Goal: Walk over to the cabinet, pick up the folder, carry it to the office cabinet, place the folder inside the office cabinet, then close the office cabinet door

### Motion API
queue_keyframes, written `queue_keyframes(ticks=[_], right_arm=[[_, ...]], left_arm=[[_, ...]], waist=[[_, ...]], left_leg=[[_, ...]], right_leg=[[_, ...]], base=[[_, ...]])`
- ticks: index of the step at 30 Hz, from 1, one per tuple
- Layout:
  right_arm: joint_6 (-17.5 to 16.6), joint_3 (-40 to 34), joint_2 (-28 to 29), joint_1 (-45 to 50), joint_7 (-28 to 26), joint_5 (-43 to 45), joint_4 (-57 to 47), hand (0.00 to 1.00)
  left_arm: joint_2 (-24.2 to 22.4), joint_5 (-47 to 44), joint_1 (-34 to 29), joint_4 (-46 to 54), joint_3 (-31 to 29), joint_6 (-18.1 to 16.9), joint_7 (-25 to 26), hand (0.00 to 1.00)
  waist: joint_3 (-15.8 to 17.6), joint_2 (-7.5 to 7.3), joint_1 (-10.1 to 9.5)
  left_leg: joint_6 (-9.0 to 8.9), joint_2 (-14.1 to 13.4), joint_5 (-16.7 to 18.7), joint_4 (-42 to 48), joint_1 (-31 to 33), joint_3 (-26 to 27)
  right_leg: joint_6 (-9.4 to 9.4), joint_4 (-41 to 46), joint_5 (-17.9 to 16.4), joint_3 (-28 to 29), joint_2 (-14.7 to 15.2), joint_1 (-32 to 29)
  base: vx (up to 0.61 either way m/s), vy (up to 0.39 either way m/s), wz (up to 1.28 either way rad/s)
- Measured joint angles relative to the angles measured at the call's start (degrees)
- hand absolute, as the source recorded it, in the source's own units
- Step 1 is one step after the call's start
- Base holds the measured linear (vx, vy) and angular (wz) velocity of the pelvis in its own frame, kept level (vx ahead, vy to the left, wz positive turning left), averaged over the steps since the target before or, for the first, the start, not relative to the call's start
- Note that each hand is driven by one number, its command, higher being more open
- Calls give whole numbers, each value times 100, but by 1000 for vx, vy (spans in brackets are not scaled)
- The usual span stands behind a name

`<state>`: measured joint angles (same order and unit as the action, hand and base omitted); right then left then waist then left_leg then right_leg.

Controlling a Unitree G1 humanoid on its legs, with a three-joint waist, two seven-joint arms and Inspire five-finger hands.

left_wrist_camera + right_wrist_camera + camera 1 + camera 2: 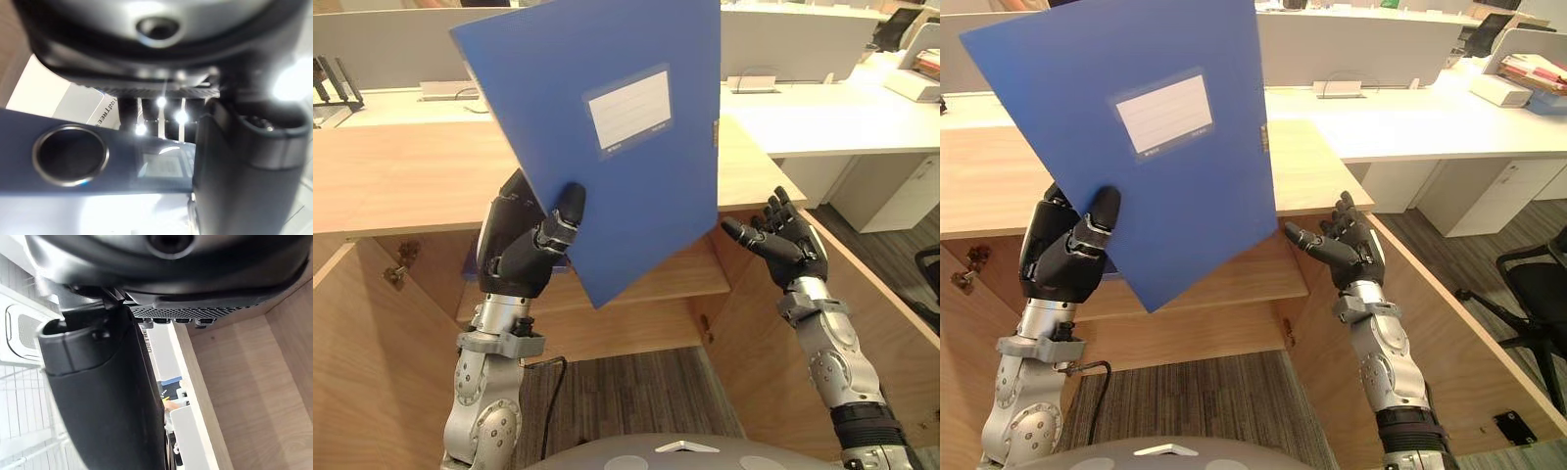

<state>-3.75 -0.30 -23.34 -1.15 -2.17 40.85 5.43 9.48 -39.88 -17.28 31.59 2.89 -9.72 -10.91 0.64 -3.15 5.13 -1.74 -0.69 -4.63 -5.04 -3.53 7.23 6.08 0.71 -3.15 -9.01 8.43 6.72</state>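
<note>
Where left robot hand (521, 253) grips, folder (558, 83) stands tilted.

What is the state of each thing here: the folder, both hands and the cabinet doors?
Folder: closed, held up, tilted.
Left hand: shut on the folder, near its lower edge.
Right hand: open, holding nothing, apart from the folder.
Cabinet doors: open.

You are looking at one white label (629, 110) on the blue folder (558, 59), showing only blank ruled lines; the tiny print at its lower edge is coming out too small to read.
</note>
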Motion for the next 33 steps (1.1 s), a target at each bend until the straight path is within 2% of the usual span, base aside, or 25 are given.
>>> queue_keyframes(ticks=[5, 10, 16, 19, 21, 23, 29, 33], right_arm=[[0, 46, -16, -32, -2, -3, 41, 100], [-1, -16, 285, -4, -183, -4, 41, 100], [-5, -136, 923, 653, -818, -116, -299, 100], [323, 188, 1188, 1203, -1034, -485, 4, 100], [756, 346, 1350, 1591, -1153, -966, 369, 100], [980, 408, 1385, 1736, -1256, -1209, 559, 100], [1014, 240, 1400, 1798, -1440, -1354, 443, 100], [1015, 27, 1243, 1831, -1511, -1361, -56, 100]], left_arm=[[17, 0, 119, 2, 160, -34, -3, 0], [-26, 4, 120, 2, 182, -35, -12, 0], [-193, 25, 121, 2, 153, -34, -61, 0], [-235, 107, 123, 2, 49, -33, -71, 0], [-245, 236, 122, 2, -46, -19, -70, 0], [-251, 239, 121, 2, -151, -19, -70, 0], [-246, 253, 118, 1, -198, -19, -53, 0], [-232, 272, 118, 1, -212, -19, -55, 0]], waist=[[-19, 33, -34], [-84, 148, -31], [-164, 257, -59], [-165, 251, -111], [-153, 239, -188], [-133, 214, -191], [-111, 76, -184], [-112, 73, -183]], left_leg=[[-90, -145, -112, -1, 114, -138], [-174, -271, -168, 13, 117, -146], [-170, -305, -176, 13, 115, -191], [-188, -300, -161, 10, 115, -190], [-207, -283, -145, -5, 115, -189], [-211, -269, -141, -7, 114, -195], [-228, -244, -82, -7, 111, -176], [-201, -192, -65, -2, 104, -149]], right_leg=[[-134, -141, 105, -74, -173, -48], [-210, -252, 204, -83, -308, -24], [-196, -385, 277, -126, -356, 58], [-195, -387, 274, -129, -349, 58], [-182, -387, 260, -130, -331, 58], [-180, -382, 241, -133, -317, 57], [-190, -379, 208, -122, -288, 48], [-145, -379, 245, -100, -241, 44]], base=[[-68, -56, 7], [-6, -56, -3], [14, -26, 3], [0, 0, 0], [0, 0, 0], [0, 0, 0], [0, 0, 0], [0, 0, 0]])
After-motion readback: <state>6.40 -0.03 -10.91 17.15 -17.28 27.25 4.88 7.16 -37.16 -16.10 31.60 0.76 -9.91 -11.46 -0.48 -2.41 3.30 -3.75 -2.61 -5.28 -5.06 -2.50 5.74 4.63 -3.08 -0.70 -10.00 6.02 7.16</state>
